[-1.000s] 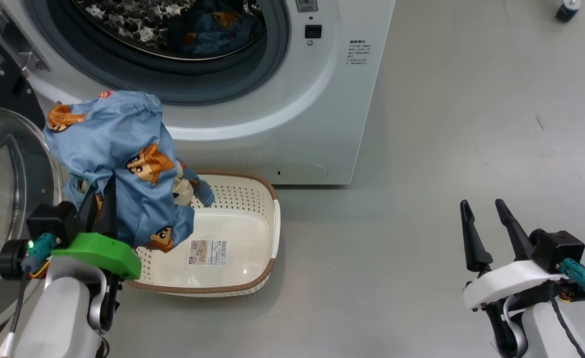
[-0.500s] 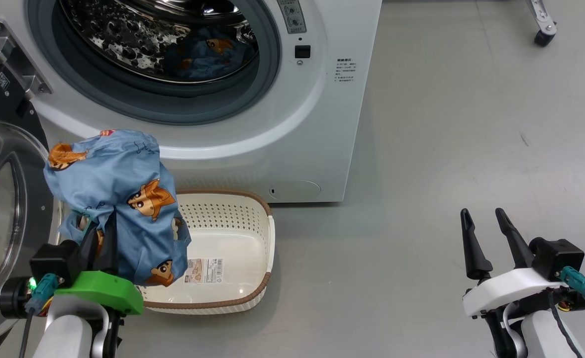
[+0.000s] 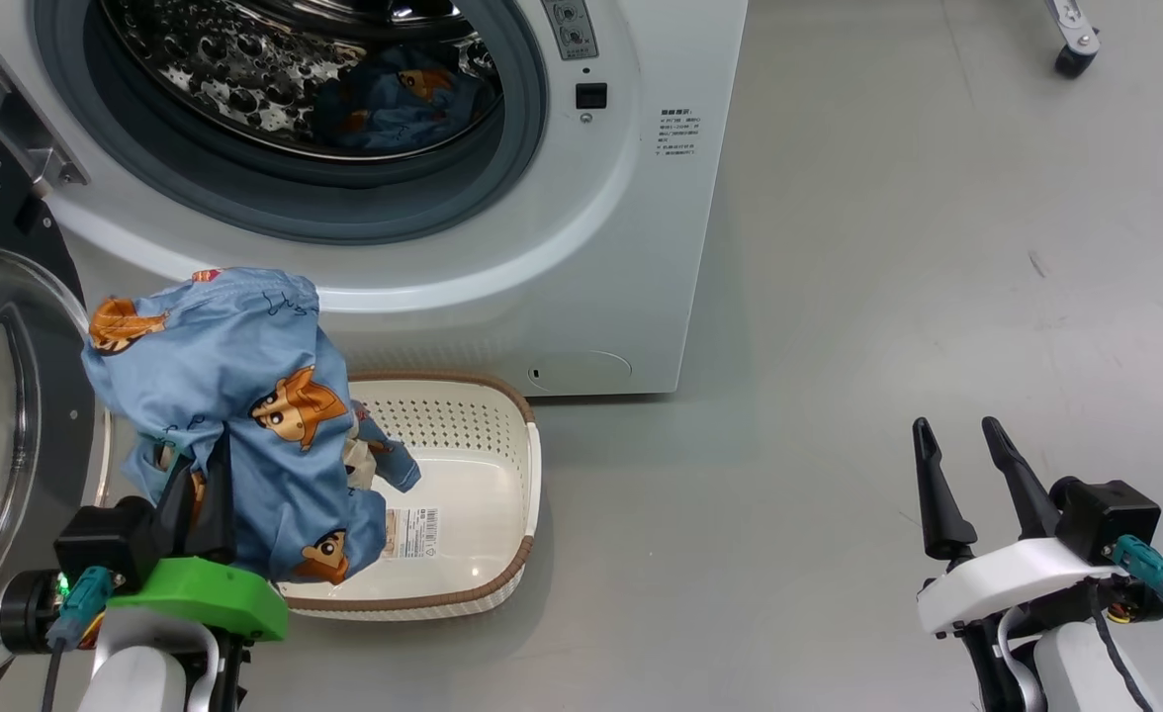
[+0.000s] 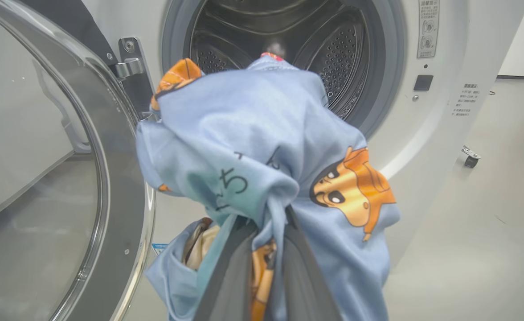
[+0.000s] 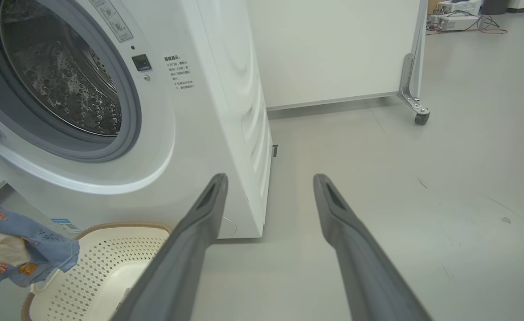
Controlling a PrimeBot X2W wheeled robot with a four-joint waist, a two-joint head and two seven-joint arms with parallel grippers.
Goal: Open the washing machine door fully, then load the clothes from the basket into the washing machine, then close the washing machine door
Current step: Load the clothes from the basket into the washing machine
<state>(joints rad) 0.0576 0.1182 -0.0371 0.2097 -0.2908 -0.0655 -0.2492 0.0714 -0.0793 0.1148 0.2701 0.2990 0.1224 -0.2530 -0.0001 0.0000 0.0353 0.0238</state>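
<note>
The white washing machine (image 3: 562, 247) stands with its drum open, and one blue printed garment (image 3: 399, 94) lies inside. The washing machine door (image 3: 8, 425) is swung wide at the left, glass bowl facing me. My left gripper (image 3: 201, 475) is shut on a bunch of the light blue clothes (image 3: 235, 396), which hang over its fingers above the left end of the basket (image 3: 502, 514). In the left wrist view the gripper (image 4: 268, 218) pinches the clothes (image 4: 253, 133) in front of the drum mouth. My right gripper (image 3: 957, 435) hangs open over bare floor at the right.
A sticker (image 3: 413, 519) lies on the basket's white bottom. A caster (image 3: 1071, 59) of a white wheeled panel (image 5: 333, 44) stands on the grey floor right of the machine. The open door's hinge bracket (image 3: 8, 109) juts out at the upper left.
The whole head view has shifted, so the camera moved. My left gripper keeps the clothes above the basket's left end. The right gripper stays open in the same place.
</note>
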